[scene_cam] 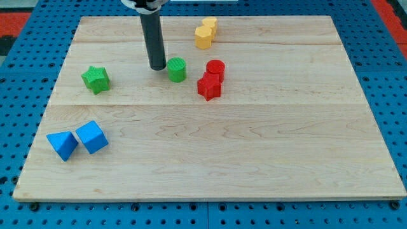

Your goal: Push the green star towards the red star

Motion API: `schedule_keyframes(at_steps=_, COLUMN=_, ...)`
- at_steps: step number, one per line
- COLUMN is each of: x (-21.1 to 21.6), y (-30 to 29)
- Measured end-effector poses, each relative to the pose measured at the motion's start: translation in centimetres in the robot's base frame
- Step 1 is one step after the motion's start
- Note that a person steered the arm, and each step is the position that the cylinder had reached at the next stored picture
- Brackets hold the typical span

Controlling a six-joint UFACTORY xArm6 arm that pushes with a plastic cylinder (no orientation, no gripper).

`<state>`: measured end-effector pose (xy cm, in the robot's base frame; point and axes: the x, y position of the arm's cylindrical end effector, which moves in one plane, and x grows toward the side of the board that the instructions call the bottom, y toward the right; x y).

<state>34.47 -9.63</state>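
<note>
Blocks on the counter (254, 165), eight in all. Green: two, one green star (96, 79) and one green cylinder (177, 69). Red: two, one red star (208, 86) and one red cylinder (215, 68). Yellow: two, yellow block (203, 37) and yellow block behind (210, 25). Blue: two, blue triangular block (62, 145) and blue cube (92, 137).

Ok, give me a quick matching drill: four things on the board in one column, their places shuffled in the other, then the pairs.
1. green star
2. my tip
3. red star
4. blue blocks

A. just left of the green cylinder
B. the view's bottom left
C. alone at the view's left, apart from the others
D. touching the red cylinder, below it

Pairs: 1-C, 2-A, 3-D, 4-B
</note>
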Motion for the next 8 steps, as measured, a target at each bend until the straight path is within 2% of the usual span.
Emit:
schedule_keyframes(at_steps=1, x=0.2, y=4.6)
schedule_keyframes(at_steps=2, x=0.4, y=3.7)
schedule_keyframes(at_steps=4, x=-0.6, y=-9.7)
schedule_keyframes(at_steps=6, x=3.3, y=-13.1)
schedule_keyframes(at_steps=7, x=4.1, y=-10.6)
schedule_keyframes(at_steps=8, x=5.1, y=-14.6)
